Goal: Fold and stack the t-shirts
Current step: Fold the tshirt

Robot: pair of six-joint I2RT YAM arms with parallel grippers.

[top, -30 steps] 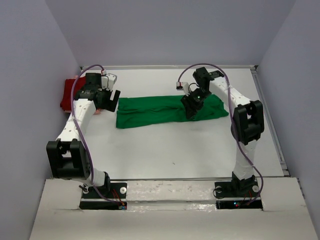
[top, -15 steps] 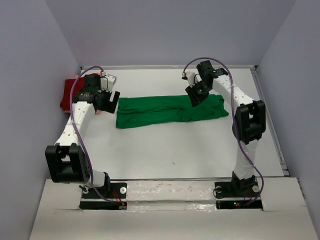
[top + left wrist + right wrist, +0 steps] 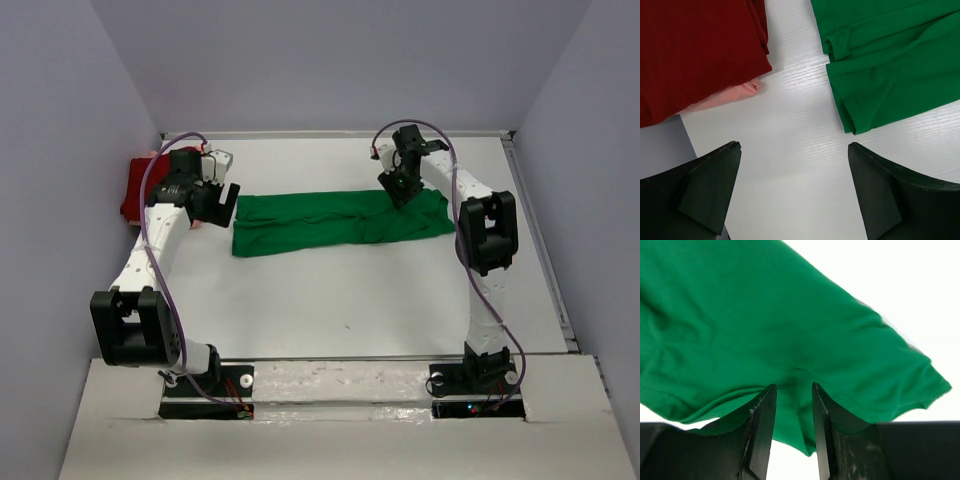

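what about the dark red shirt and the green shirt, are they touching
Apart. The left wrist view shows a strip of bare white table running between the dark red shirt and the green shirt.

Left arm: rises from base at near left, elbow high, forearm stretched toward far left, wrist tipped down. Left claw: jaws spread wide, nothing between them. Right arm: stands upright from base, forearm reaching to far side, wrist angled down and leftward. Right claw: jaws narrow, nearly parallel, fingertips apart above green t-shirt, nothing pinched yet.
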